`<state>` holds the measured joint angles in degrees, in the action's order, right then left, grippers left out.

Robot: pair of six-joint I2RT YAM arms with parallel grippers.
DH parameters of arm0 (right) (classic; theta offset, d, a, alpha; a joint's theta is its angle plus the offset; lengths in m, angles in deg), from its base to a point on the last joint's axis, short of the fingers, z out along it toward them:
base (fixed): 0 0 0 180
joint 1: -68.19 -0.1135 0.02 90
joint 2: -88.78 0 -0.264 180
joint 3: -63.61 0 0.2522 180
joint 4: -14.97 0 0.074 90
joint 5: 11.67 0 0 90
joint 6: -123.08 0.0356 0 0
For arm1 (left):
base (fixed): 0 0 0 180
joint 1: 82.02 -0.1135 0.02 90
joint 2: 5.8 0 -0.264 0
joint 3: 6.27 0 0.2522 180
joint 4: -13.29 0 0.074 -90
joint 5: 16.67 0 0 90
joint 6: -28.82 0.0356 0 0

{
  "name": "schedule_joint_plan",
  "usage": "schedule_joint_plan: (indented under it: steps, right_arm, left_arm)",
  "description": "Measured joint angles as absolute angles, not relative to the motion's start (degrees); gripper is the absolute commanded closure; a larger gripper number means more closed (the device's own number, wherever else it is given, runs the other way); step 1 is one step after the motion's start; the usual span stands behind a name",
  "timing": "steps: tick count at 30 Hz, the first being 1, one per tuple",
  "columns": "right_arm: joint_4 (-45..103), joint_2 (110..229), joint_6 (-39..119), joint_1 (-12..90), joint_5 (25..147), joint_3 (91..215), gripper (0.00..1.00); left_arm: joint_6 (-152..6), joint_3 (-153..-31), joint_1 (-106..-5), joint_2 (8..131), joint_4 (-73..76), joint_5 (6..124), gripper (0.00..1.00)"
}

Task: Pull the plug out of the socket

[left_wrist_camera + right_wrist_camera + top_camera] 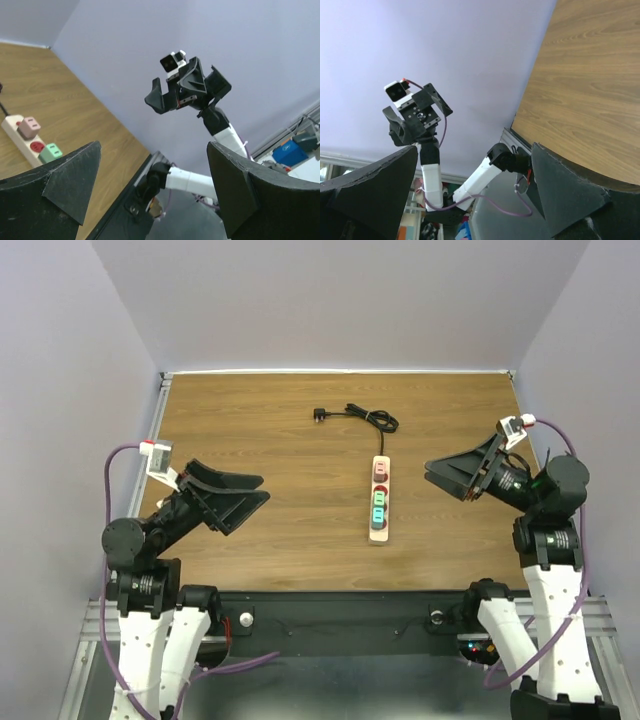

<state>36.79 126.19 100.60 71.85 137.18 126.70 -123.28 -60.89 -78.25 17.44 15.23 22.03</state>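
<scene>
Socket (380,487) with plugs (379,502) lay mid-frame on the table (250,420); left claw (262,489) and right claw (432,477) stood open, empty.

Matt wood-grain table (280,440); smooth beige plastic socket (380,502)

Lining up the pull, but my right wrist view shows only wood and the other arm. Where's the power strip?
Observer: The power strip lies on the table, front to back, nearer the right gripper.
Operator: What's plugged in?
Observer: A pink plug at its far end, a green and a light-blue plug nearer us.
Operator: And its cord?
Observer: The black cord curls to the far side, its end lying loose.
</scene>
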Motion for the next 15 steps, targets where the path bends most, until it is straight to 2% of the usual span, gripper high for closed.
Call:
schedule_joint_plan:
  steps: [5, 10, 12, 15]
  right_arm:
    - [41.05, 125.4, 97.5, 71.85, 137.49, 125.34, 0.0]
    - [60.89, 130.36, 82.66, 71.13, 130.52, 135.09, 0.0]
    - [68.04, 133.47, 76.06, 70.19, 125.05, 139.42, 0.0]
    - [74.9, 136.07, 69.48, 69.19, 118.58, 141.95, 0.0]
  left_arm:
    - [-117.82, -62.18, -78.23, 18.56, 9.35, 18.97, 0.01]
    - [-112.59, -62.38, -77.51, 19.34, 4.85, 17.59, 0.02]
    - [-109.45, -63.23, -76.85, 20.37, 0.98, 18.46, 0.04]
    - [-103.39, -66.66, -74.38, 25.09, -6.17, 22.64, 0.14]
